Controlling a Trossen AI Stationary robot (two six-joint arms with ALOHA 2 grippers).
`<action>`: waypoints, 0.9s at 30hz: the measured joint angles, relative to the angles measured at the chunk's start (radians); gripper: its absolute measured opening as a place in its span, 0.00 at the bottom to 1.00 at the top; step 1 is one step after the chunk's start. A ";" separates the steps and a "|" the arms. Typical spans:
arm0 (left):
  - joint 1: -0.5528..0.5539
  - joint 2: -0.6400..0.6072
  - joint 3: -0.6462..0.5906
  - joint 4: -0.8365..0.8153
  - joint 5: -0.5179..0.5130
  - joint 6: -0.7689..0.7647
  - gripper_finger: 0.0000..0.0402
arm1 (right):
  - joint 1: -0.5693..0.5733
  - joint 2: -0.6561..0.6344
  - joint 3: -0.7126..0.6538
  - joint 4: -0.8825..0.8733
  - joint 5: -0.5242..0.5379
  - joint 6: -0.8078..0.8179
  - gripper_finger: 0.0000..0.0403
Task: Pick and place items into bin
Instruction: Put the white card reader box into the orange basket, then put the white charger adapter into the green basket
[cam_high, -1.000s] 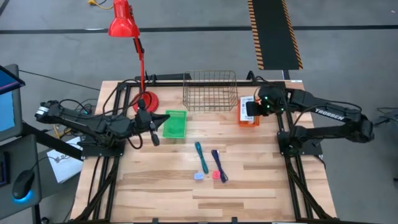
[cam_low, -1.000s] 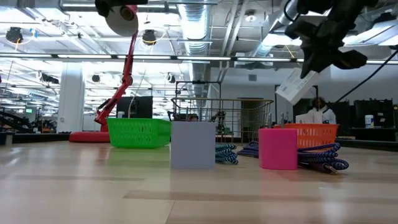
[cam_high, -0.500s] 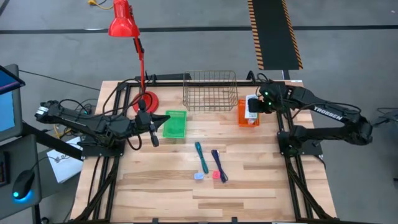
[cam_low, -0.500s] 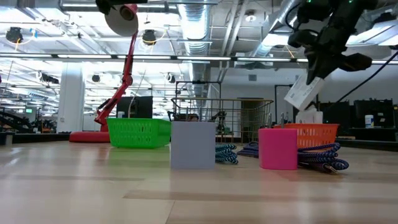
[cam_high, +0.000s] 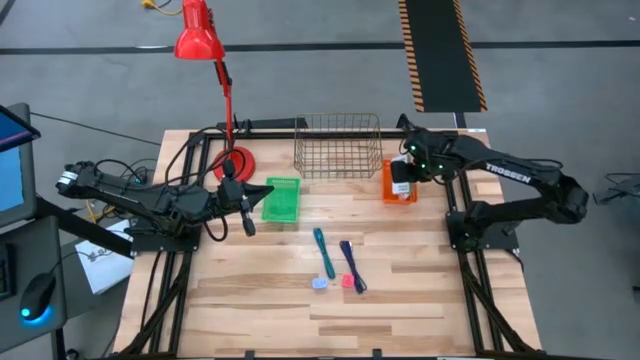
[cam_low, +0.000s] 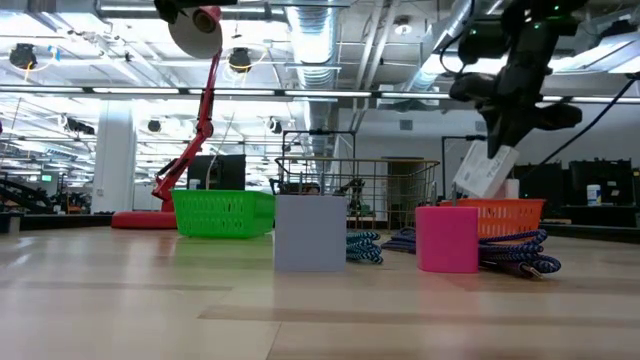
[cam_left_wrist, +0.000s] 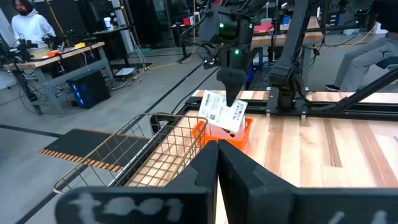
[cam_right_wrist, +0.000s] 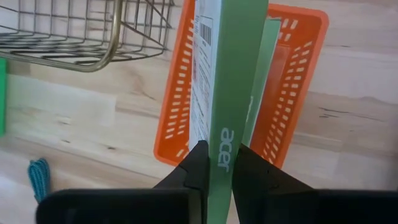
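Since a second ago your right gripper (cam_right_wrist: 214, 163) has lowered its white printed card pack (cam_low: 485, 170), pinched edge-on between fingers, over the orange plastic bin (cam_high: 399, 190) for release; left fingers (cam_left_wrist: 249, 180) closed, idle

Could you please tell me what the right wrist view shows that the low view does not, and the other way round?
Only the right wrist view shows the green edge of the held card pack with printed lettering, a second pack standing inside the orange bin, and the right tool shut on the pack. Only the low view shows the whole green basket, the red lamp, and the light blue piece and the pink-red piece up close. Both show the held pack above the orange bin, the wire basket and the teal cord bundle.
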 joint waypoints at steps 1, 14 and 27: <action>0.000 0.000 0.000 0.000 0.000 0.000 0.00 | 0.000 0.006 0.000 0.001 -0.001 0.000 0.10; 0.000 0.000 0.000 -0.008 0.000 0.000 0.00 | -0.008 0.015 0.000 0.009 -0.008 0.009 0.39; -0.001 0.000 0.000 -0.016 0.001 -0.001 0.00 | 0.027 0.014 0.192 0.006 -0.075 -0.056 0.55</action>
